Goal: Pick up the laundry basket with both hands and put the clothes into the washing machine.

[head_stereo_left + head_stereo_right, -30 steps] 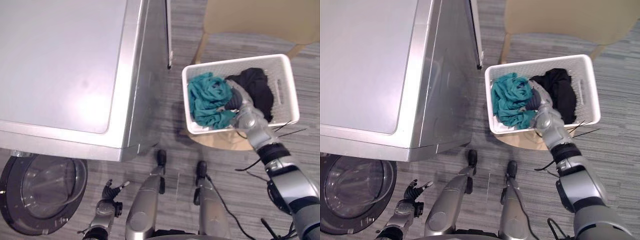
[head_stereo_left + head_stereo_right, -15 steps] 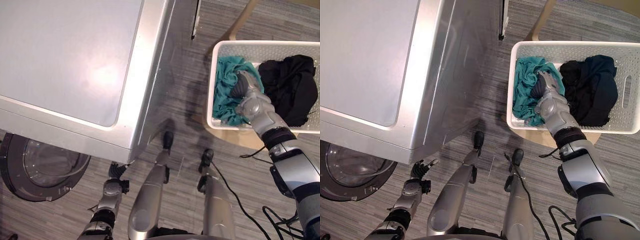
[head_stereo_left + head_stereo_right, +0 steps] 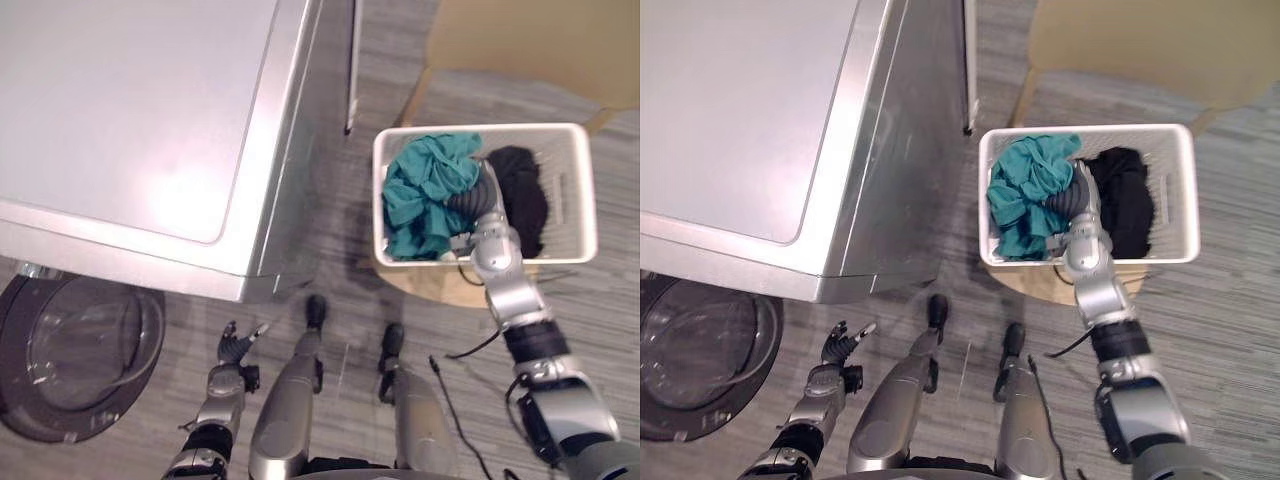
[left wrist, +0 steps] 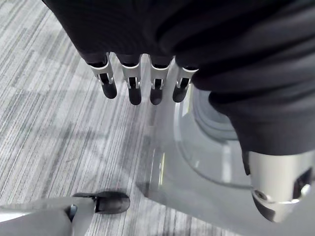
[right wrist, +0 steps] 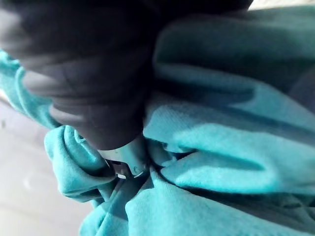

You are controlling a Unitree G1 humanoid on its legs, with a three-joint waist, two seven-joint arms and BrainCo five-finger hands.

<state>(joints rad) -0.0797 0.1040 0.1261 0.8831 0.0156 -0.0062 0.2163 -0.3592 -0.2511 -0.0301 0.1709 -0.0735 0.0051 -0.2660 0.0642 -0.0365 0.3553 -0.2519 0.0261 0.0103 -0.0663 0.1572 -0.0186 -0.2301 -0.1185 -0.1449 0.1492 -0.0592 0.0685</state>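
Observation:
A white laundry basket (image 3: pixel 482 131) sits on a low wooden seat, to the right of the washing machine (image 3: pixel 130 120). A teal cloth (image 3: pixel 425 195) fills its left half and a black cloth (image 3: pixel 520 195) its right. My right hand (image 3: pixel 470 202) reaches down into the basket between them. In the right wrist view a finger (image 5: pixel 125 158) is curled into the bunched teal cloth (image 5: pixel 216 147). My left hand (image 3: pixel 236 350) hangs low over the floor by the washer's open round door (image 3: pixel 70 370), its fingers (image 4: pixel 130 88) straight and holding nothing.
The seat's tan backrest (image 3: pixel 530 40) stands behind the basket. The wooden seat (image 3: pixel 430 285) juts out under the basket's near edge. The washer's grey side wall (image 3: pixel 300 170) faces the basket across a strip of grey striped floor (image 3: pixel 360 270).
The camera has shifted a little. My right hand's fingers have curled into the teal cloth, which is now bunched up higher. The left hand stays open by the door.

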